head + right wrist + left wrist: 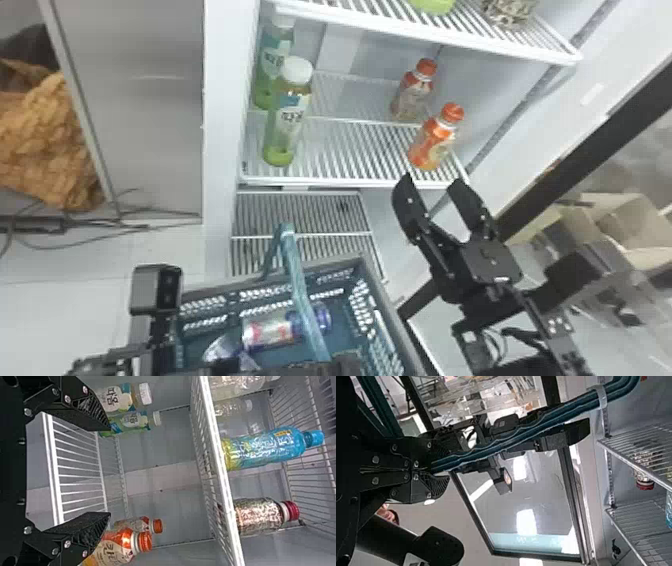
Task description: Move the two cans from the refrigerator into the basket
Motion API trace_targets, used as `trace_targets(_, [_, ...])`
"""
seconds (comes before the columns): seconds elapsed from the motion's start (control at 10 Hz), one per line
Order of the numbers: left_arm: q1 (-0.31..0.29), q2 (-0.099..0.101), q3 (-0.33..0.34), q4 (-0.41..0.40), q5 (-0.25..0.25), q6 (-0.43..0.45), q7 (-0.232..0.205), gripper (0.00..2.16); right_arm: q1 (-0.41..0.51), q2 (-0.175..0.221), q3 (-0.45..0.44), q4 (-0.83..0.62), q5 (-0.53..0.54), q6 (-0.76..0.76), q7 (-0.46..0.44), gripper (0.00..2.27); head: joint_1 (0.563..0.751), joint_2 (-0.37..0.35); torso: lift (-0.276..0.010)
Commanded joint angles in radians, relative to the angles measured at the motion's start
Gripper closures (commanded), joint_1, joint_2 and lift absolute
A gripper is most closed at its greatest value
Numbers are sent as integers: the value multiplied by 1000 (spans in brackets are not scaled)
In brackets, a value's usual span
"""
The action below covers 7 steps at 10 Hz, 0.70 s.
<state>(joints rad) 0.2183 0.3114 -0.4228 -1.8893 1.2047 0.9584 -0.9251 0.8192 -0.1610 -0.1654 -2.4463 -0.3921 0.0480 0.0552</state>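
Cans: one silver-and-red metal can (267, 334) and one deep-blue metal can (323, 318), both lying in the dark teal plastic basket (392, 327), roughly end to end, the basket handle crossing in front of the blue one. Looks like the loading is done and the remaining step is to clear out cleanly.

Left gripper (440, 468): pinched on the teal basket handle (514, 439). Right gripper (431, 180): fingers spread, nothing between them, in front of the white wire middle shelf (345, 180), near the orange bottles.

To do it well: hold the left grip firm and the basket level so the cans don't roll. Back the right arm straight out before swinging it aside — open fingertips could clip the shelf lip or knock the front orange bottle. Don't close on anything there; bottles aren't part of the job. Lift the basket only once the right arm is out of the way, and gently.

Counts: cans 2, basket 1. On the middle shelf, green-labelled bottles with white caps (287, 115) 2, orange plastic bottles with orange caps (434, 140) 2. Upper shelf: blue-and-yellow bottle (269, 449) 1, brown speckled bottle with red cap (259, 515) 1, clear bottles behind — can't count reliably.
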Motion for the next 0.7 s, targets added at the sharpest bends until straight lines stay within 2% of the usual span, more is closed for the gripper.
trace_targets(0.0, [0, 0, 0, 1, 0, 1, 0, 1161, -2, 0, 10, 15, 35, -11, 0, 277, 695, -350, -276])
trace_targets(0.6, [-2, 1, -2, 1, 2, 1, -1, 1161, -9, -3, 8, 25, 57, -11, 0, 277, 695, -350, -276])
